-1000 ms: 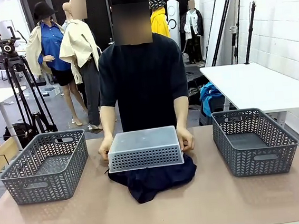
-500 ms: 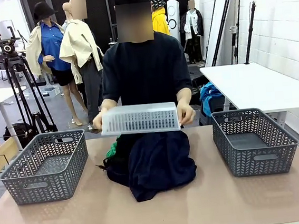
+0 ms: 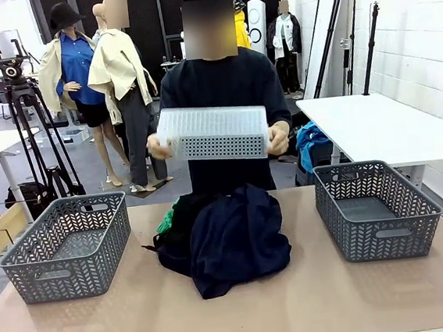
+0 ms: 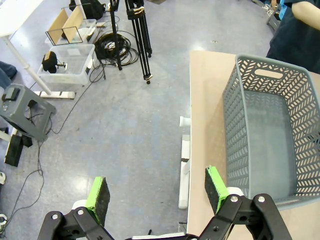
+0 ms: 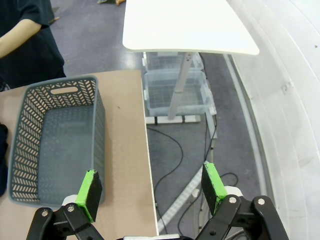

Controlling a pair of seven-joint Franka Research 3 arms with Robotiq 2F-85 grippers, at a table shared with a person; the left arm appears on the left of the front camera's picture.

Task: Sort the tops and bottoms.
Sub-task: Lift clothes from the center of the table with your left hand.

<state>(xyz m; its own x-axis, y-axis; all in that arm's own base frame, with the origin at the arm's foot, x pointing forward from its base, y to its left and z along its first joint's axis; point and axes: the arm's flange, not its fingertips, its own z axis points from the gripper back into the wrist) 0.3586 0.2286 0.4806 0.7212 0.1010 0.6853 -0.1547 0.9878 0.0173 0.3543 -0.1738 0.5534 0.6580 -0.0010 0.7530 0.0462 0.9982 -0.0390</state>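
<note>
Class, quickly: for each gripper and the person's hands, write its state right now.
Left gripper: open, holding nothing.
Right gripper: open, holding nothing.
Person's hands: holding the white basket.

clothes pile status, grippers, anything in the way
Open: left gripper, right gripper. Unsorted clothes pile centre of table. Above it, person holds white basket.

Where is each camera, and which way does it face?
Front: robot's side, facing across the table at the person holding a white basket over the clothes.
Left wrist: down past the open left gripper at the left grey basket.
Right wrist: down past the open right gripper at the right grey basket.
Shared: front shows both baskets.
</note>
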